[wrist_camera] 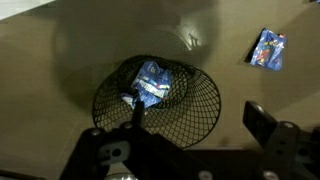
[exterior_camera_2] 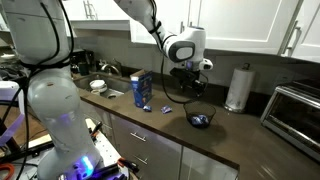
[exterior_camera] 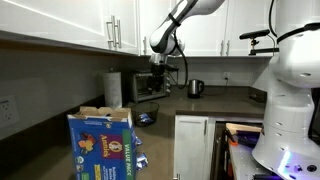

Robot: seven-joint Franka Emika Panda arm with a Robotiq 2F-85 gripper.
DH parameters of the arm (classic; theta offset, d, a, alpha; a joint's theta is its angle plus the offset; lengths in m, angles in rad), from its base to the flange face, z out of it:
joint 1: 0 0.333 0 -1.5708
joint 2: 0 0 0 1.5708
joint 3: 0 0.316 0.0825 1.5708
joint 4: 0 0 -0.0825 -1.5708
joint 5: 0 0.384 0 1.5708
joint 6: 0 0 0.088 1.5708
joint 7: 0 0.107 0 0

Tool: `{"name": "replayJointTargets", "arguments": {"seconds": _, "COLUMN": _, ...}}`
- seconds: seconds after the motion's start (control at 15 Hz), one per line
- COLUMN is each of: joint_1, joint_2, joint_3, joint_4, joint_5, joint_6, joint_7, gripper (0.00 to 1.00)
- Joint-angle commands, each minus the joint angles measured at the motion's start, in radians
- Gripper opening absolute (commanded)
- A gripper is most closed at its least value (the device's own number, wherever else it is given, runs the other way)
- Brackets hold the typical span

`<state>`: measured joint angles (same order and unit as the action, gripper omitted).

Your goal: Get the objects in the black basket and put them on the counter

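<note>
1. Above the basket (wrist_camera: 207, 98) hangs the claw (wrist_camera: 180, 128), its fingers wide apart and holding nothing. The basket sits on the worktop (wrist_camera: 60, 60) with a blue packet (wrist_camera: 152, 84) inside. Two more packets lie out on the worktop, well apart from the basket.
2. We judge the main risk to be the basket itself. It is light wire, so a finger catching the mesh or rim on the way down could drag or tip it.
3. The packet in the basket looks flat and crinkly. We expect a shallow pinch to slip off it, and a deep one to jam a fingertip into the wire floor.
4. We cannot tell whether more than one item lies in the basket, so a grab might lift one and spill another.
5. A quick lift could carry the basket up too, if the wrapper snags on the wire.
6. For room, in an exterior view the box (exterior_camera_2: 141, 90) stands to one side of the basket, and the towel roll (exterior_camera_2: 238, 88) and oven (exterior_camera_2: 297, 115) to the other. All are apart from it, and the worktop between basket and box, though two blue packets lie there, offers a drop spot.
7. The worktop's front edge runs not far from the basket, so we would set items down away from the lip.
</note>
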<state>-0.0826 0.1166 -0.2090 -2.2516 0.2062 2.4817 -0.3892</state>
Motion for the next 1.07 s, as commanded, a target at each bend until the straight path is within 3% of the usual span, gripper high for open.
{"name": "replayJointTargets", "arguments": {"seconds": 0.0, "joint_1": -0.052, "joint_2": 0.116, "joint_3": 0.067, "joint_4": 0.064, "joint_5": 0.017, "joint_6": 0.051, "joint_7": -0.099, "gripper": 1.0}}
{"name": "replayJointTargets", "arguments": {"seconds": 1.0, "joint_1": -0.213, "joint_2": 0.496, "joint_3": 0.208, "joint_4": 0.345, "joint_5": -0.068, "joint_6": 0.093, "joint_7": -0.152, "gripper": 1.0}}
